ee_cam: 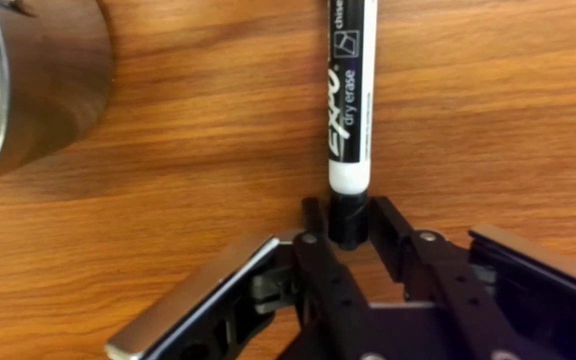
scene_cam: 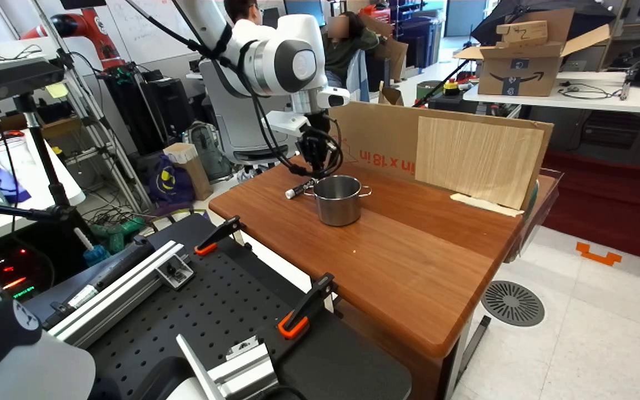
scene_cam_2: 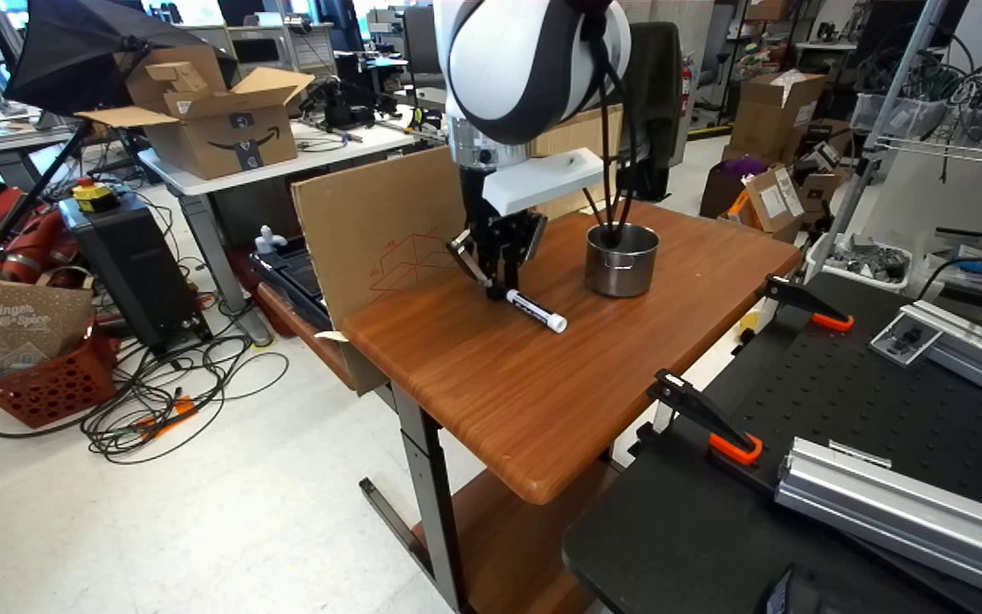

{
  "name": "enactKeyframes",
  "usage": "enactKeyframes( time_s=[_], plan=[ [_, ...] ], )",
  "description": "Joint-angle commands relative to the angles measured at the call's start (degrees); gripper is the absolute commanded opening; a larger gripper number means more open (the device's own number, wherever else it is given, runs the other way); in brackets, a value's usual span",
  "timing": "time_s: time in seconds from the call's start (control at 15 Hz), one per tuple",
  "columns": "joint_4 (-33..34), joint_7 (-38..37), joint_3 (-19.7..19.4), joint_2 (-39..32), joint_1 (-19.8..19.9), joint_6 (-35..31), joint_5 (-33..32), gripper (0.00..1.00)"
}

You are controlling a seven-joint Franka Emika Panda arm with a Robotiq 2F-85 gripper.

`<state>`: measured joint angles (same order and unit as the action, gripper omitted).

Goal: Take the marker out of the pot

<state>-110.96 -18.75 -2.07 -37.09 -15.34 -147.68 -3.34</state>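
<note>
From the wrist view I see a slim, cylindrical, black-and-white plastic marker [ee_cam: 350, 100] outside the round, silver steel pot [ee_cam: 63, 85], beside it and apart from its wall, so the taking-out looks done; the black metal gripper [ee_cam: 349, 215] has its fingers [ee_cam: 390, 235] loosely on both sides of the marker's black end, opening there as far as I can judge, presumably so the marker can lie freely. In an exterior view an upright, flat, brown cardboard panel [scene_cam_2: 380, 222] stands along the reddish-brown, rectangular wooden table [scene_cam_2: 491, 392], perhaps to fence in whatever rolls; whether the marker's body rests on the wood I cannot tell. In an exterior view long black plastic clamps [scene_cam: 310, 303] with orange tips sit on a black, perforated board [scene_cam: 225, 289] beside the table, probably to stop it shifting
</note>
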Motion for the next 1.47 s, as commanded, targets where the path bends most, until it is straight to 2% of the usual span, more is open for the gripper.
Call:
enactKeyframes(
  time_s=[0.0, 0.33, 0.6, 0.93, 1.0, 1.4],
  plan=[
    [2.11, -1.90, -1.51, -1.30, -1.52, 1.88, -1.90, 0.63],
    [1.40, -1.36, -1.11, -0.34, -1.30, 1.98, -1.51, 0.98],
    [-1.71, -1.17, -0.86, 3.30, -1.59, 1.06, -1.61, 1.00],
    [-8.89, 1.01, 0.89, 11.87, -0.94, 0.60, -1.72, 1.00],
    [-4.99, -0.05, 1.16, 8.16, -0.56, 0.41, -0.73, 1.00],
    [-5.61, 0.00, 1.27, 8.48, -0.46, 0.38, -0.71, 1.00]
  ],
)
